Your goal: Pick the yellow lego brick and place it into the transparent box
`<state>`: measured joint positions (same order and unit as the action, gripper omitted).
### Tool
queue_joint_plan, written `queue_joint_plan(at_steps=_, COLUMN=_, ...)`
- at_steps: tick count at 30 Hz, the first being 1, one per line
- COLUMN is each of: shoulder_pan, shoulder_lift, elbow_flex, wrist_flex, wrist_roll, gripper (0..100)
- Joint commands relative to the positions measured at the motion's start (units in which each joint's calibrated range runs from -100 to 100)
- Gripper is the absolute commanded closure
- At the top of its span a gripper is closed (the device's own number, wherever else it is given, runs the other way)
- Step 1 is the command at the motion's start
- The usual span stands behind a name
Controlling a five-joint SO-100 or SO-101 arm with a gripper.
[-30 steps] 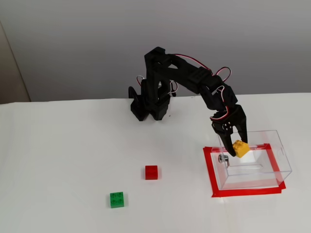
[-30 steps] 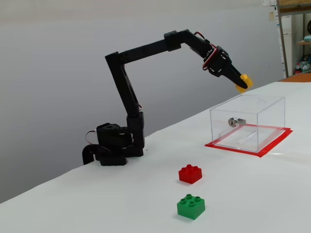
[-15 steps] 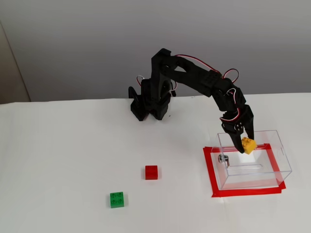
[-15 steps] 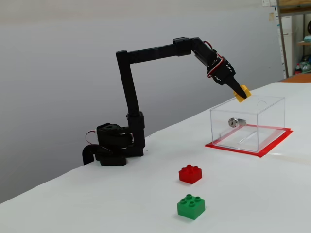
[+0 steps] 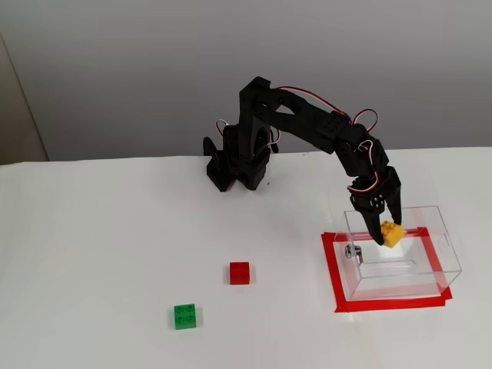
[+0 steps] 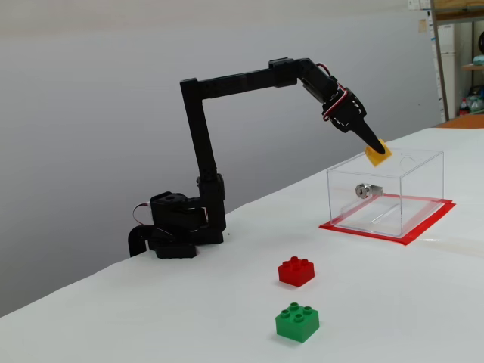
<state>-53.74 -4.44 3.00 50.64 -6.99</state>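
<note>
The yellow lego brick (image 5: 392,234) (image 6: 378,153) hangs between the black fingers of my gripper (image 5: 387,233) (image 6: 377,149), which is shut on it. It sits at the open top of the transparent box (image 5: 430,269) (image 6: 412,193), near the box's back rim, partly below rim level in both fixed views. The box stands on a red tape rectangle (image 5: 336,280) (image 6: 408,233) and has a small metal fitting (image 5: 353,251) (image 6: 364,190) on its left wall. My arm reaches out from its base (image 5: 234,165) (image 6: 175,227) and angles down to the box.
A red brick (image 5: 239,273) (image 6: 296,271) and a green brick (image 5: 184,316) (image 6: 297,321) lie on the white table, well left of the box. A grey wall stands behind the arm base.
The arm stretched out toward the box, then lowered the gripper with the yellow brick slightly, down to the box's top opening. The red and green bricks have not moved.
</note>
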Motion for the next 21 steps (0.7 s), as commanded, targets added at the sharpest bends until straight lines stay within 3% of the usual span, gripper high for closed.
queue_joint_plan(at_steps=1, shoulder_pan=0.0, shoulder_lift=-1.1, elbow_flex=-2.5, wrist_flex=-0.6, wrist_roll=0.2, gripper=68)
queue_joint_plan(at_steps=21, shoulder_pan=2.5, shoulder_lift=-4.6, elbow_flex=-3.1, wrist_flex=0.1, wrist_roll=0.2, gripper=67)
